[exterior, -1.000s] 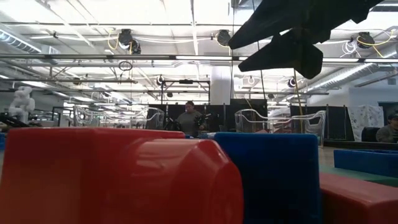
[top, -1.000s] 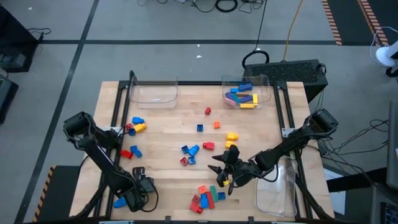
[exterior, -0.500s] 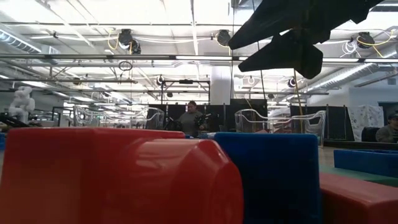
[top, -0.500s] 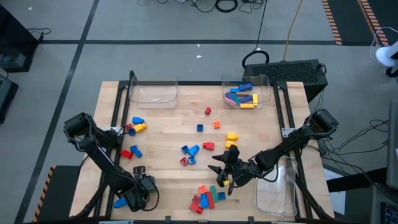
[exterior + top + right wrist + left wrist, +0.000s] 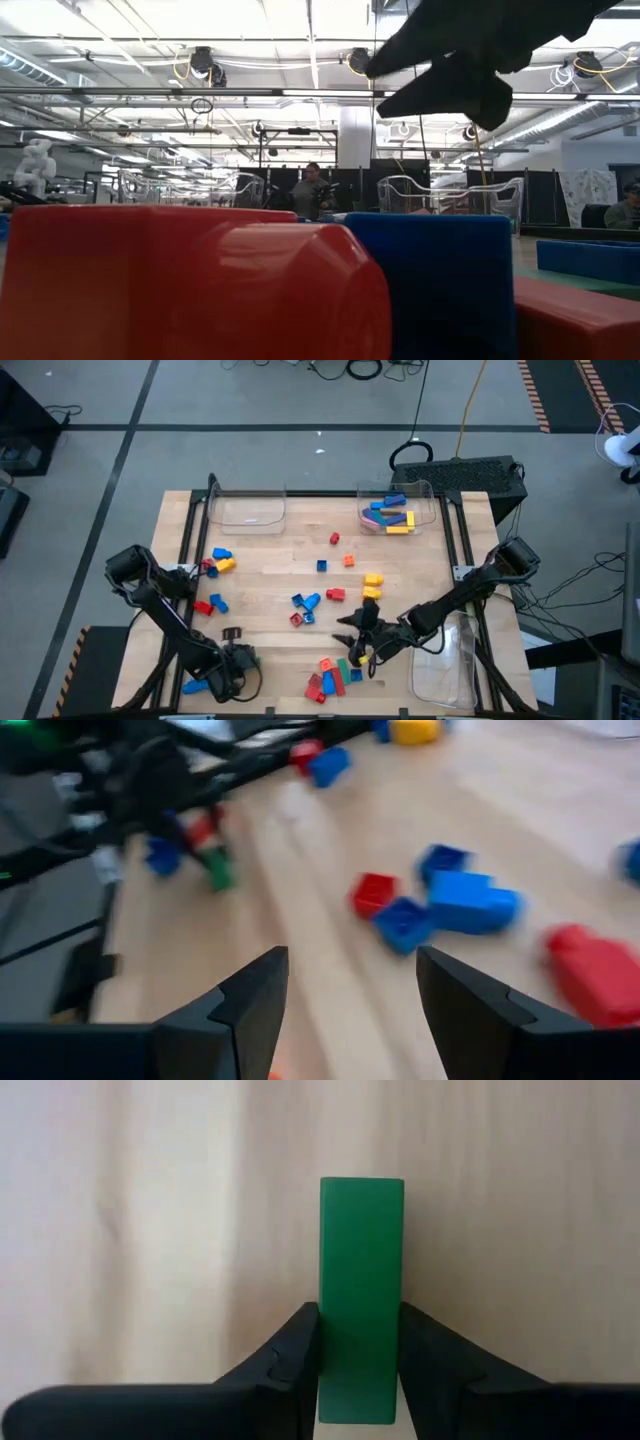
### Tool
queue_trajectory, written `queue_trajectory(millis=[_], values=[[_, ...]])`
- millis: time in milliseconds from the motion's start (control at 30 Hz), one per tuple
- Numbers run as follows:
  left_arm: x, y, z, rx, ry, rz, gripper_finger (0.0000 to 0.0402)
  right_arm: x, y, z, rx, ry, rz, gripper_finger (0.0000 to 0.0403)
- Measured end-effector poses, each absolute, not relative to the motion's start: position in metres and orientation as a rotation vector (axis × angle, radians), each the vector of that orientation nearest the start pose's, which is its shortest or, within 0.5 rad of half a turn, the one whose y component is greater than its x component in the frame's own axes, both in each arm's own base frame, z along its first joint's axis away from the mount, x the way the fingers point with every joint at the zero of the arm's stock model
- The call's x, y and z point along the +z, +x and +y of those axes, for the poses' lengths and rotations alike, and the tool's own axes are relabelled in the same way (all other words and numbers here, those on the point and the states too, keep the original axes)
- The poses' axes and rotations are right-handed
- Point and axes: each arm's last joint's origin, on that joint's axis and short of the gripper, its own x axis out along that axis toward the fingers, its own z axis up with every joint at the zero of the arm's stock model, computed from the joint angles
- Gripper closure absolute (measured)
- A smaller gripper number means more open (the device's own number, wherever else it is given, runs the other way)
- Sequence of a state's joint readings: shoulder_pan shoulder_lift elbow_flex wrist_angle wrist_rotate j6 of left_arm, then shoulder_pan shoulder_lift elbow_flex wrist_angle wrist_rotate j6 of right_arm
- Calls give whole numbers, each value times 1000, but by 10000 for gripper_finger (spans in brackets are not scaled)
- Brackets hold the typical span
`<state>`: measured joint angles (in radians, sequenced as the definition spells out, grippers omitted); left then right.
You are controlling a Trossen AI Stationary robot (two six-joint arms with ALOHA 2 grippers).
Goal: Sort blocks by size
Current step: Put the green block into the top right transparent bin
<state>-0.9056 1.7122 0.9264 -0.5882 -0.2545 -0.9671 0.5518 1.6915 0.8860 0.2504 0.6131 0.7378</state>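
From above I see the blocks (image 5: 318, 600) scattered over the wooden counter (image 5: 270, 550), with a cluster near its front edge and a few more in the clear tray (image 5: 432, 505) at the far right corner. My left gripper (image 5: 358, 1342) sits low at the front left of the counter; its wrist camera shows the jaws pressed against both sides of a green block (image 5: 361, 1280), whose near end is just in frame. In the high view that block is hidden under the arm. My right gripper (image 5: 352, 982) hovers over the front-centre cluster, jaws spread with nothing between them. The low camera is blocked in its lower part by a red block (image 5: 190, 285) and a blue block (image 5: 435, 285) right at the lens; a person (image 5: 312, 192) shows far behind.
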Motion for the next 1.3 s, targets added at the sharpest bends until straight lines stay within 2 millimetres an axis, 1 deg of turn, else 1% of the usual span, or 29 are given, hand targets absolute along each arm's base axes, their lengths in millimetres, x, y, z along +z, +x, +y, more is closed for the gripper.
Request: queue_trajectory(millis=[200,267,333,467,533,633,833,1000,1167,1300], values=[[157,214,-218,90,31,1102,294,170,316,179,-46,429,334,197],[163,224,-214,115,90,1041,294,165,320,180,-23,455,318,197],[170,232,-210,145,166,974,294,161,325,178,-34,535,298,197],[183,247,-203,167,362,888,294,155,333,170,-81,700,270,197],[187,255,-197,181,440,871,294,156,336,165,-91,727,251,197],[190,266,-185,190,505,885,294,157,340,155,-114,735,237,197],[191,282,-161,220,560,920,294,160,353,128,-176,734,205,197],[192,291,-148,234,584,934,294,160,360,109,-190,742,206,197],[194,298,-142,236,590,910,294,159,363,97,-225,741,208,197],[195,303,-140,231,592,891,294,156,362,95,-239,735,228,203]])
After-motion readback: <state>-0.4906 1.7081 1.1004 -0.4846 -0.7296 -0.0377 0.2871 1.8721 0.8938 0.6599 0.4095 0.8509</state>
